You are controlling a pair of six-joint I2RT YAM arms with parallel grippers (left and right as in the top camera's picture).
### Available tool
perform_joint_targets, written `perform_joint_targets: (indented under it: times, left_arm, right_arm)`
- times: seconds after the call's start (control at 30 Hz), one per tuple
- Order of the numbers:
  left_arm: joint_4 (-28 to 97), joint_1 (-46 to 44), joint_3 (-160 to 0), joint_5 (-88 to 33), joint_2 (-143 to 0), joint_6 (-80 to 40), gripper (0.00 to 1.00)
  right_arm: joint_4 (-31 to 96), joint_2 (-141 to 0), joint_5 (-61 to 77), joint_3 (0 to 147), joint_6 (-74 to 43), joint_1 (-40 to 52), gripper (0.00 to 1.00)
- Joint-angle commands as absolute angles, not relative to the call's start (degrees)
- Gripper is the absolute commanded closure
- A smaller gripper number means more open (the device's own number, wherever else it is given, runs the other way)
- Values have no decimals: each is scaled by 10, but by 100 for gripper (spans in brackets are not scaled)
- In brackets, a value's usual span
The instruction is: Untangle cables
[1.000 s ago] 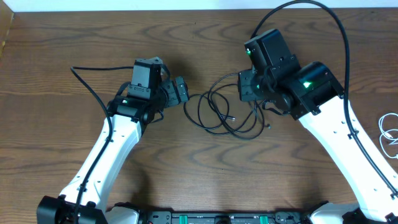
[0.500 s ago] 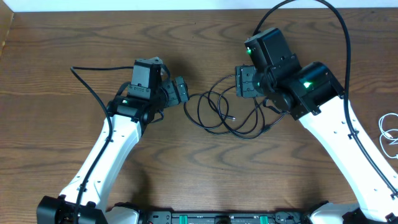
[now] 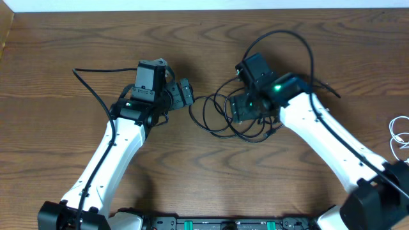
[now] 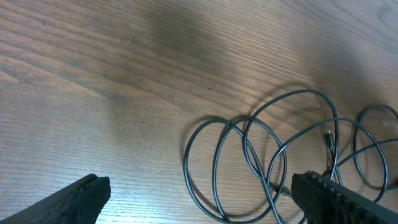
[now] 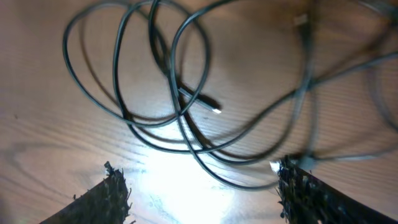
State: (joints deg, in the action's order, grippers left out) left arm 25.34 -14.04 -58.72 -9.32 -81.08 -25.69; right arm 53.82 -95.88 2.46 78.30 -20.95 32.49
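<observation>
The black cables (image 3: 217, 118) lie tangled in the middle of the desk (image 3: 64, 38). Both the right gripper (image 5: 202, 193), poised over them, and the left gripper (image 3: 185, 94) beside them are spread apart and empty. A grasp appears to be lined up; one loop must next be pinched and drawn clear.

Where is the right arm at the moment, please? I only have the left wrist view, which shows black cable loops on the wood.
Observer: The right gripper hangs directly over the black cables, its fingers apart and empty.
Operator: Thank you. Is any cable lying outside my view?
Observer: Yes, a white cable lies at the far right edge of the table, beyond the right arm and apart from the tangle.
</observation>
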Motion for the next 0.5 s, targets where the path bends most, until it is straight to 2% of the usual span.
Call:
perform_joint_targets:
  times: [0.0,0.17,0.33,0.4,0.43,0.47]
  left_arm:
    - [256,-140,-587,-79,-805,-256,0]
    - [266,-140,-587,-55,-805,-256,0]
    - [270,-140,-587,-53,-805,-256,0]
    - [270,-140,-587,-53,-805,-256,0]
    - [270,-140,-587,-53,-805,-256,0]
    - [270,-140,-587,-53,-805,-256,0]
  right_arm:
    - [484,-977,123,733,-102,328,27]
    - [389,-1000,161,670,-37,338,32]
    - [319,-1053,95,632,-38,357,41]
    - [308,-1094,80,632,-38,366,54]
    - [305,-1102,80,632,-38,368,66]
    - [306,-1107,79,634,-38,370,74]
